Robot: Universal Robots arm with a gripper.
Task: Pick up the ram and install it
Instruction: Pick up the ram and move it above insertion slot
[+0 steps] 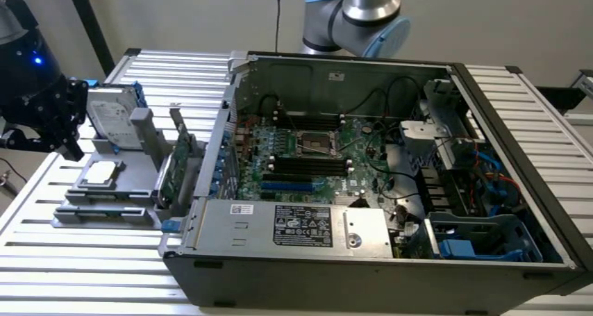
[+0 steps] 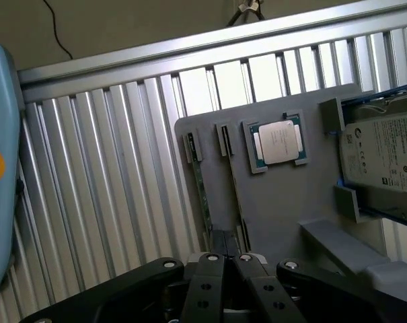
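Note:
The ram [image 2: 204, 200] is a thin green stick standing on edge in a slot of the grey holder [image 2: 284, 208]. My gripper [image 2: 228, 258] hovers over the holder near one end of the stick, its black fingers [image 2: 206, 282] pressed together with nothing between them. In the exterior view the gripper [image 1: 63, 137] hangs at the left, beside the holder [image 1: 121, 191] and well away from the open computer case [image 1: 371, 260]. The motherboard [image 1: 320, 156] lies inside the case, with long dark memory slots [image 1: 310, 165] showing.
On the holder sit a silver processor chip [image 2: 278, 142], a hard drive [image 2: 388, 165] in a blue frame and an upright green expansion card [image 1: 182, 162]. The ribbed metal table [image 2: 109, 188] runs around the holder. The arm's base [image 1: 362, 14] stands behind the case.

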